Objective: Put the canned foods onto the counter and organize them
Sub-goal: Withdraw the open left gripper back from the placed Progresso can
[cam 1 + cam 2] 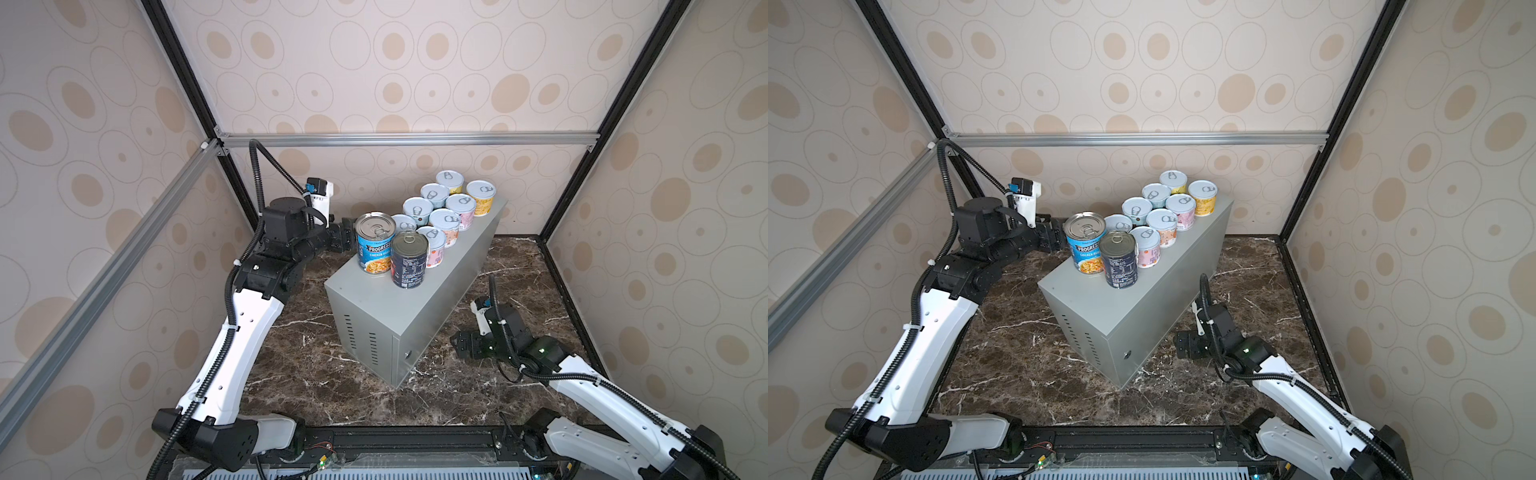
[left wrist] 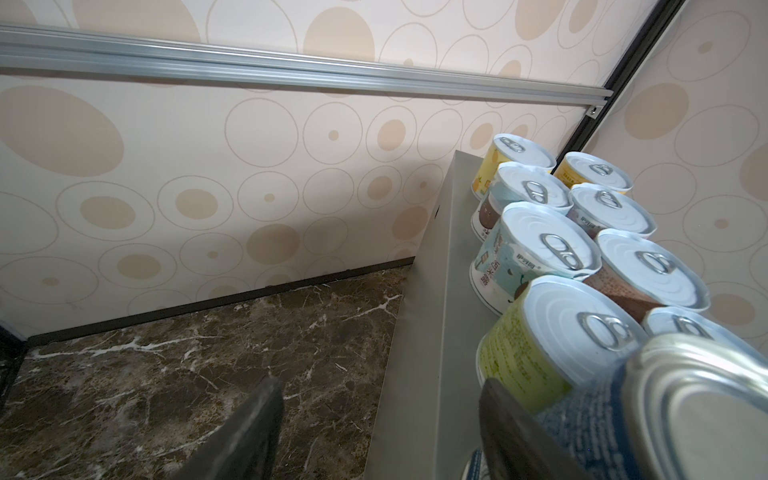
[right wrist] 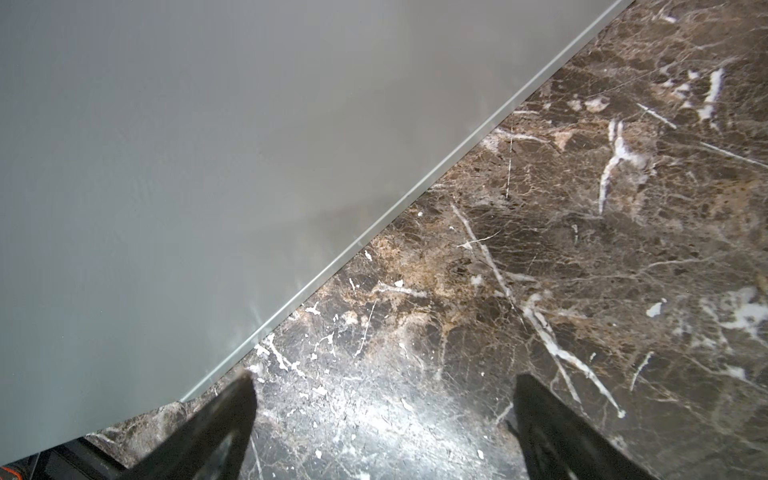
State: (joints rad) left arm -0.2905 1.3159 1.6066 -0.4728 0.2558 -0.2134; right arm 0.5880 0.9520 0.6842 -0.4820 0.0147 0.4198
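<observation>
Cans (image 1: 444,219): we find all ten on the desk (image 1: 415,320), paired, tall ones together, likely sorted by height. Left claw (image 2: 380,384) gapes empty beside the Progresso (image 1: 374,245); right claw (image 3: 382,380) gapes empty.

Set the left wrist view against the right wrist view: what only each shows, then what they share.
Only the left wrist view: the short cans in two rows atop the counter, the blue Progresso can up close, the patterned wall and its aluminium rail. Only the right wrist view: the counter's plain side down to its bottom edge, no cans. Both: the counter, the marble surface, and spread fingers holding nothing: left fingers in one, right fingers in the other.
</observation>
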